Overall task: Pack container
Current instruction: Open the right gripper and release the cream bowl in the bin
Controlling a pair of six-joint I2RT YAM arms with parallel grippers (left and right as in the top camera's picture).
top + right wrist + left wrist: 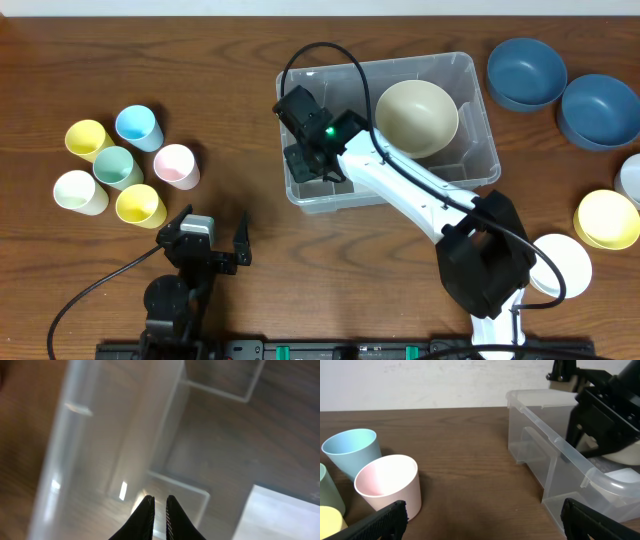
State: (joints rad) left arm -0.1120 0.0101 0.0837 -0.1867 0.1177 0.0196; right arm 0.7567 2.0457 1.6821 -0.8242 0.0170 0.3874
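The clear plastic container (pixel 478 112) stands at the table's middle back, with a cream bowl (pixel 417 117) in its right half. My right gripper (pixel 312 160) reaches down into the container's left half; in the right wrist view its jaws (pixel 159 502) are almost together with nothing between them, above the container's see-through wall and floor (pixel 100 435). My left gripper (pixel 205 242) is open and empty, low over the table's front left; its fingers (pixel 485 527) frame bare wood, with the container (pixel 555 445) to the right.
Several pastel cups stand at the left, among them a pink cup (pixel 177 166) (pixel 387 482) and a blue cup (pixel 138 127) (pixel 352 450). Two blue bowls (pixel 526 72) (pixel 599 110) sit at the back right; a yellow bowl (pixel 607 219) and a white bowl (pixel 560 265) sit at the front right.
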